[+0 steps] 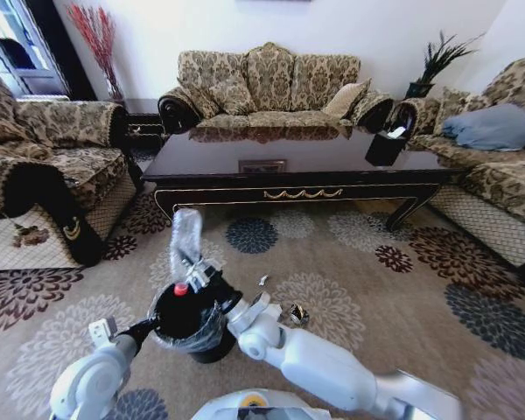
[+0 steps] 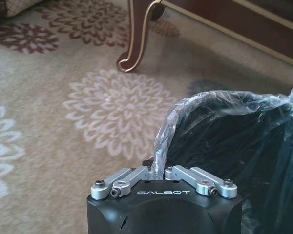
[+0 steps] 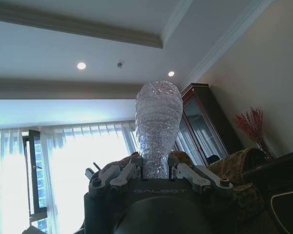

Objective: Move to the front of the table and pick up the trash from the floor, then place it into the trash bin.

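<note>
The trash bin [image 1: 195, 325], a black bucket lined with thin plastic, stands on the carpet close in front of me. My left gripper [image 1: 147, 329] is shut on its bagged rim; in the left wrist view the left gripper [image 2: 156, 169] pinches the plastic edge of the trash bin [image 2: 224, 141]. My right gripper [image 1: 201, 276] is shut on a clear bottle [image 1: 185, 238] held cap-down, its red cap [image 1: 181, 289] just over the bin's mouth. From the right wrist, the bottle [image 3: 158, 124] stands up between the right gripper [image 3: 156, 170] fingers. A shiny wrapper [image 1: 296, 313] and a tiny white scrap [image 1: 263, 280] lie on the carpet. The table [image 1: 297, 171] stands beyond.
A black angular container [image 1: 387, 146] with white paper sits on the table's right end. Sofas stand to the left [image 1: 44, 166], behind [image 1: 271, 87] and to the right [image 1: 499, 166]. A carved table leg [image 2: 136, 41] is near the bin. Patterned carpet stretches open to the right.
</note>
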`<state>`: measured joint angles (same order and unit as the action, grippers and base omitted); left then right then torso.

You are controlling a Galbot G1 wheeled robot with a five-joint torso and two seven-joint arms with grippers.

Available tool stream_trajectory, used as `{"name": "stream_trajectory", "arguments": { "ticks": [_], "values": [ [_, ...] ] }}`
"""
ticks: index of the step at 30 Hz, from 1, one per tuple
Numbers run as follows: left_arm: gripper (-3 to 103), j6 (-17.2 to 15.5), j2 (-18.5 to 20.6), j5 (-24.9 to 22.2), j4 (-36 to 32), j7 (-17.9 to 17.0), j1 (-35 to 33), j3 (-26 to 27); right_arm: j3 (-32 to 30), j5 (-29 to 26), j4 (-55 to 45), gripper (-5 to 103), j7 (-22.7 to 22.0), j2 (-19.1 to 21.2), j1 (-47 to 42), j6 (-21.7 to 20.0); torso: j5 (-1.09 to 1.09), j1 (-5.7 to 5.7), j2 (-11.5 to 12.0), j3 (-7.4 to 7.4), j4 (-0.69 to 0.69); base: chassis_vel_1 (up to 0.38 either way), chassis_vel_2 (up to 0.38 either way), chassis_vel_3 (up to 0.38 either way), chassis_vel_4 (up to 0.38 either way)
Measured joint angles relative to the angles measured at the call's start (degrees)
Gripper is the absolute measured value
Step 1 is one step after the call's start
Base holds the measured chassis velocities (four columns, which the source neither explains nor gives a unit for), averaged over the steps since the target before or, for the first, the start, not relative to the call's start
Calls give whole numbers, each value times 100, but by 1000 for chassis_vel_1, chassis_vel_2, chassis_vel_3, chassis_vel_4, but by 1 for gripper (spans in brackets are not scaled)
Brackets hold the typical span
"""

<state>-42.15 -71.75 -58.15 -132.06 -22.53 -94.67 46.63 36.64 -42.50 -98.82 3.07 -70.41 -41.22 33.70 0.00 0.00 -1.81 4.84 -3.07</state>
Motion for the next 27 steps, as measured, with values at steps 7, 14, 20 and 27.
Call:
{"name": "stream_trajectory", "arguments": {
  "ticks": [7, 14, 20, 27],
  "values": [
    [4, 0, -3, -26, -130, -42, -97, 73, -126, 455, 353, 22, 236, 62, -192, 113, 0, 0, 0, 0, 1, 0, 0, 0, 0],
    [4, 0, -16, 40, -253, -43, -203, 105, -414, 519, 220, 22, 252, 315, -400, 110, 0, 0, 0, -1, 1, 0, 0, 0, 0],
    [4, 0, -3, 109, -286, -42, -276, 148, -568, 510, 154, 37, 462, 549, -474, 94, 0, 0, 0, 0, 1, 0, 0, 0, 0],
    [4, 1, 28, 133, -361, -39, -382, 250, -814, 536, -21, 65, 542, 815, -732, 87, 1, 0, 0, -1, 1, 0, 0, 0, 0]
  ]
}}
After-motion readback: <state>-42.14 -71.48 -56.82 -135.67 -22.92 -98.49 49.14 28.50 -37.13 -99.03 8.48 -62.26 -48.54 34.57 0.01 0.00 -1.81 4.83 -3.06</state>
